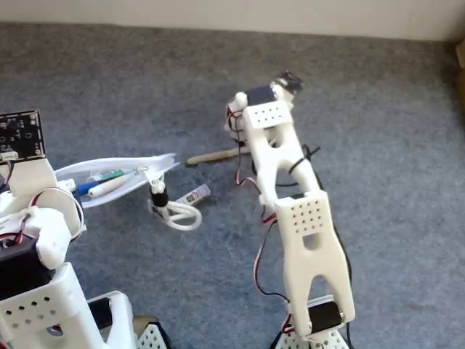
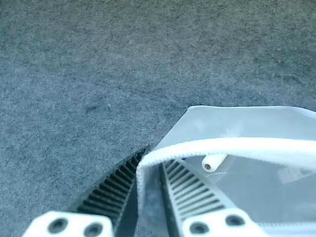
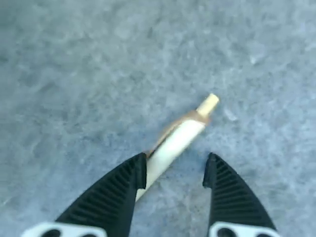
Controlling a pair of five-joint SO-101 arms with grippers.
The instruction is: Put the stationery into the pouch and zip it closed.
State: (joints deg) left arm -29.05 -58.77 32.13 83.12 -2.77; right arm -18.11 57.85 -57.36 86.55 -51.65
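A translucent white pouch point(image 1: 120, 177) lies open on the grey carpet, with pens inside it. My left gripper point(image 2: 148, 170) is shut on the end of the pouch's point(image 2: 247, 143) zipper edge, and a white pen tip point(image 2: 213, 163) shows inside. A beige and white pen point(image 1: 213, 155) lies on the carpet right of the pouch. My right gripper point(image 3: 173, 170) stands open over this pen point(image 3: 177, 138), which lies between the fingers and close against one finger point(image 3: 123, 190). A small white tube point(image 1: 195, 194) lies below the pouch mouth.
A black-and-white item with a white looped cord point(image 1: 173, 209) lies beside the small tube. The right arm point(image 1: 290, 203) stretches across the middle of the carpet. A pale wall edge point(image 1: 232, 14) runs along the far side.
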